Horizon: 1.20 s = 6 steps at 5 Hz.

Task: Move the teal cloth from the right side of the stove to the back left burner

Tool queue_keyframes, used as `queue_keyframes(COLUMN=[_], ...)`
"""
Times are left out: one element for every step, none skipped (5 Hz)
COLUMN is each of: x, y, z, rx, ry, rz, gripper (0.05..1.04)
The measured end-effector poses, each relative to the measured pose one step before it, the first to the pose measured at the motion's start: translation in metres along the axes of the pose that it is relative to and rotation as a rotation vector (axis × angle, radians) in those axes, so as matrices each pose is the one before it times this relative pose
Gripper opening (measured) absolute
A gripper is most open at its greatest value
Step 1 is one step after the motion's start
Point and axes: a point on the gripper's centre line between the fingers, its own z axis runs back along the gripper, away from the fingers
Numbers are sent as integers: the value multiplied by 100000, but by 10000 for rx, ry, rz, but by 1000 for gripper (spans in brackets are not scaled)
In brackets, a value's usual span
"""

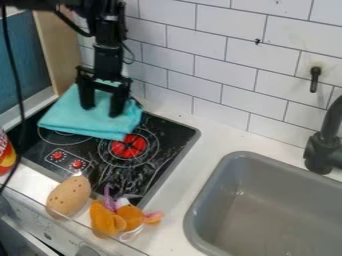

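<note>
1 turquoise cloth [90,121] lies directly below the gripper [101,111], spread over the back part of the black toy stove [168,159], and we see the fingertips come down in front of its middle. We find the gripper open, its 2 fingers well apart and pointing down, with part of the cloth showing between them; we cannot tell whether the tips press on the fabric or hang just above it. The cloth looks soft and folded into layers, with a nearly straight front edge, and its front right corner reaches the red centre of 1 burner [129,146]. On the stove's front left part we see 2 red knobs. Nearer to us, 1 brown, dotted, potato-like object [69,196] lies beside an orange toy [107,219] with pink and purple parts. At the left edge we make out part of a red and yellow container [6,154]. To the right are a grey sink [217,172] and a black tap [322,150], and behind stands a white tiled wall [197,45].
</note>
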Motion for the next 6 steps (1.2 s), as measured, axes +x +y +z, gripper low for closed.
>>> queue_keyframes(x=[339, -1298, -1074, -2127, -2060, -1345], y=[2478, 2292, -497, -717, -2246, -1956], z=[548, -118, -869, 3780, 38, 2099], rx=[187, -259, -333, -110, -68, 96], ry=[448, 457, 138, -1063, -654, -463], rz=[148, 194, -568, -582, -381, -729], gripper=[1000, 1000, 1000, 1000, 1000, 1000])
